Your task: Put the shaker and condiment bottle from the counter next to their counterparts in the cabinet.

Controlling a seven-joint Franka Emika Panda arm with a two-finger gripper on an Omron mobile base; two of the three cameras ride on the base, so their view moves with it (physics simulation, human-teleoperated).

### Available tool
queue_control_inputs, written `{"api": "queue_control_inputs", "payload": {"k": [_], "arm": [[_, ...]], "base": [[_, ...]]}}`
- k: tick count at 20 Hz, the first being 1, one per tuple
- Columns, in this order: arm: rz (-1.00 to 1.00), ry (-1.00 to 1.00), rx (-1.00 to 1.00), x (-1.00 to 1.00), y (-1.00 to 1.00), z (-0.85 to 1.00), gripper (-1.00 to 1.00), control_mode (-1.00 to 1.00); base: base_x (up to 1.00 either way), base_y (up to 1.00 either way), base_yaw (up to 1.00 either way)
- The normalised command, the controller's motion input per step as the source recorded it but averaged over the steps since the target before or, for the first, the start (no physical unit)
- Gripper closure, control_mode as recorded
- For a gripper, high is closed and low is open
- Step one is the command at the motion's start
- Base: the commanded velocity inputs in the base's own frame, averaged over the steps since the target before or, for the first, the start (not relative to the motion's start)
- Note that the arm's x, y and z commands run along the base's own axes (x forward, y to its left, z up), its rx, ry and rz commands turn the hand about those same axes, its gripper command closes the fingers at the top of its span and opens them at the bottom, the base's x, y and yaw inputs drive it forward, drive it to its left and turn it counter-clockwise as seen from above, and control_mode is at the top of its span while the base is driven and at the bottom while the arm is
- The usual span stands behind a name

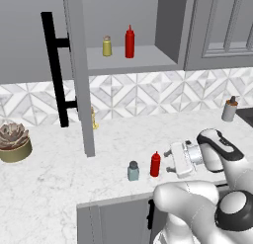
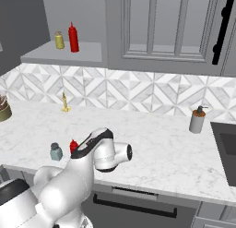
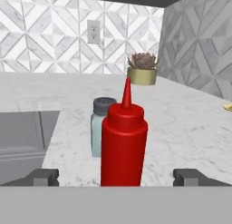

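Gripper [image 3: 116,177] gapes wide, empty, facing the bottle [image 3: 123,143]; advance level so fingers straddle it without nudging the shaker [image 3: 100,125]

White marble-look counter [image 1: 59,188] over grey base cabinets. Near the front edge: red condiment bottle [image 1: 155,164], upright, with the pale blue-grey shaker [image 1: 133,171] just beside it, apart. Far left: potted succulent [image 1: 13,142]. By the tiled wall: small gold figurine [image 2: 65,103]. Far right: grey-brown bottle with dark spout [image 2: 198,119]. Higher up, cabinet shelf [image 1: 148,58] bearing a yellow shaker [image 1: 106,46] and slim red bottle [image 1: 129,42], side by side.
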Motion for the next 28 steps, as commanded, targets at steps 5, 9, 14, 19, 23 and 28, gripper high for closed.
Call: {"api": "queue_control_inputs", "payload": {"k": [5, 9, 14, 19, 23, 28], "arm": [[0.04, 0.00, 0.05, 0.01, 0.13, -0.12, -1.00, -1.00], [0.05, 0.02, 0.08, 0.09, 0.22, -0.06, -1.00, -1.00], [0.03, 0.01, 0.02, 0.07, 0.21, -0.07, -1.00, -1.00], [0.03, 0.03, 0.00, 0.08, 0.26, -0.14, -1.00, -1.00], [0.01, 0.06, 0.01, 0.04, 0.36, -0.12, 1.00, -1.00], [-0.01, -0.01, 0.01, 0.03, -0.03, 0.05, 1.00, -1.00]], "base": [[0.00, 0.00, 0.00], [0.00, 0.00, 0.00], [0.00, 0.00, 0.00], [0.00, 0.00, 0.00], [0.00, 0.00, 0.00], [0.00, 0.00, 0.00]]}}
